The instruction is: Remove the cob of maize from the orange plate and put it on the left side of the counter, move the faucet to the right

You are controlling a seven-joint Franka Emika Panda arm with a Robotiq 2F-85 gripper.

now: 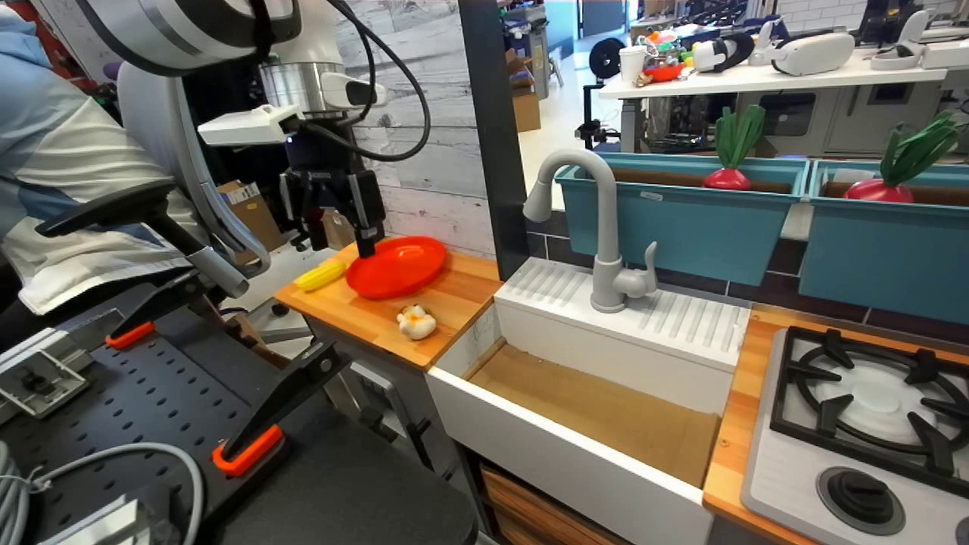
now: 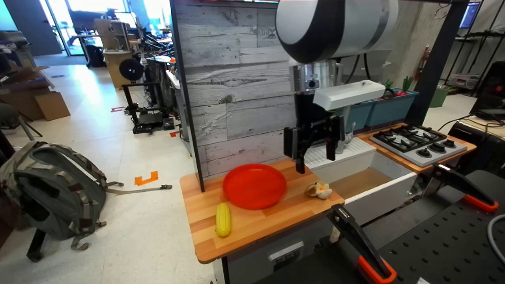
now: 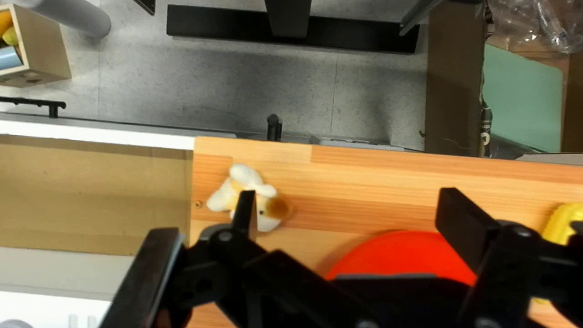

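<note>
The yellow cob of maize [image 1: 320, 275] lies on the wooden counter [image 1: 463, 297], beside the orange plate [image 1: 397, 269]. In an exterior view the cob [image 2: 223, 219] is apart from the plate [image 2: 254, 186], near the counter's [image 2: 272, 221] outer end. The plate holds nothing. My gripper [image 1: 337, 244] is open and empty above the counter; it also shows in an exterior view [image 2: 315, 161]. In the wrist view its fingers [image 3: 348, 198] are wide apart, with part of the plate [image 3: 401, 255] between them and the cob [image 3: 558, 223] at the right edge. The grey faucet [image 1: 608, 219] stands behind the sink, its spout pointing left.
A small white and brown soft toy [image 1: 416, 322] lies near the sink [image 1: 575, 446]. A stove [image 1: 863, 409] stands right of it. Teal planters [image 1: 696, 219] hang behind the faucet. A grey plank wall [image 2: 240, 86] rises behind the plate. A black pegboard table [image 1: 189, 363] with clamps stands in front.
</note>
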